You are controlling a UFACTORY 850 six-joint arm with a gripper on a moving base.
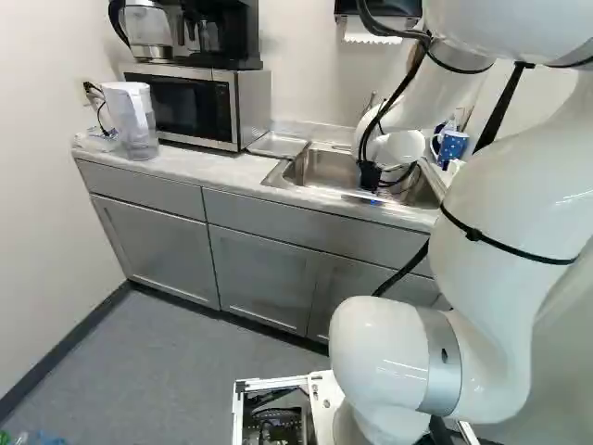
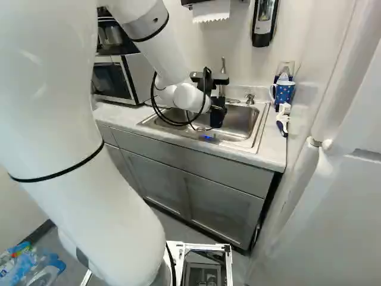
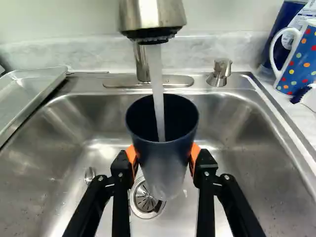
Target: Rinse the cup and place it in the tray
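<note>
Over one sink (image 3: pixel 256 173), two fingers (image 3: pixel 121 167) grip one cup (image 3: pixel 170 160) (water (image 3: pixel 156 74) entering).

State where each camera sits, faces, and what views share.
Left base view: left behind white jointed arm; faces rectangular steel sink, arm showing.
Right base view: right behind it; same outlook, arm showing.
Wrist view: on the wrist, looking along black two-fingered claw at dark blue cup.
All share sink and dotted blue mug.

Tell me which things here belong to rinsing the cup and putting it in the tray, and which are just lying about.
For the job: cup, closed between the jaws; faucet; running water; sink; tray.

Just there: spotted mug; pitcher; microwave; paper towel.
</note>
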